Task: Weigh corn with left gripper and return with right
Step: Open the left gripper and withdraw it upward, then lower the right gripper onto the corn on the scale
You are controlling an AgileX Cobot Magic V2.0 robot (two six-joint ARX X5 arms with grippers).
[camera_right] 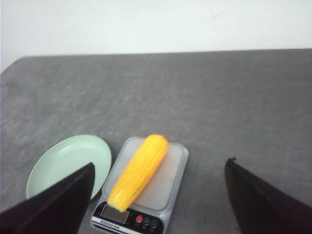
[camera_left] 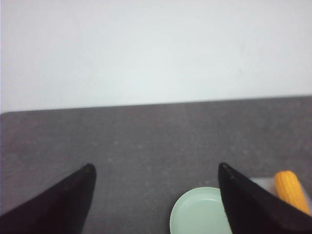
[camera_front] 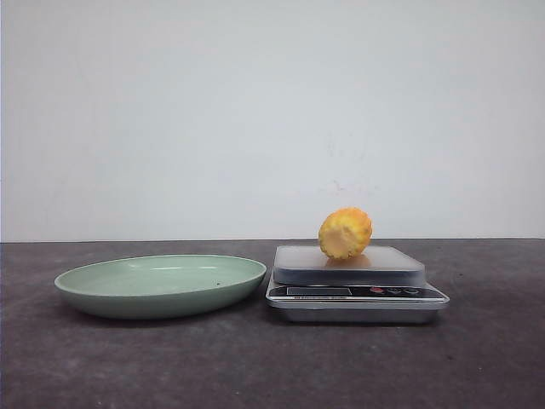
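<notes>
While the corn (camera_front: 345,233) lies on the scale (camera_front: 356,294), the green plate (camera_front: 102,296) sits just beside it. Both arms' fingers (camera_left: 248,204) (camera_right: 258,200) are spread apart, holding nothing.

Yellow-orange corn (camera_front: 345,233) with a paler cut end; silver-grey kitchen scale (camera_front: 357,284) with red and dark buttons; pale green plate (camera_front: 160,285); dark grey speckled bench (camera_front: 255,366); white wall (camera_front: 255,111); black pincer fingers (camera_right: 258,200).

Green plate (camera_front: 111,294) beside scale (camera_front: 409,274)
</notes>
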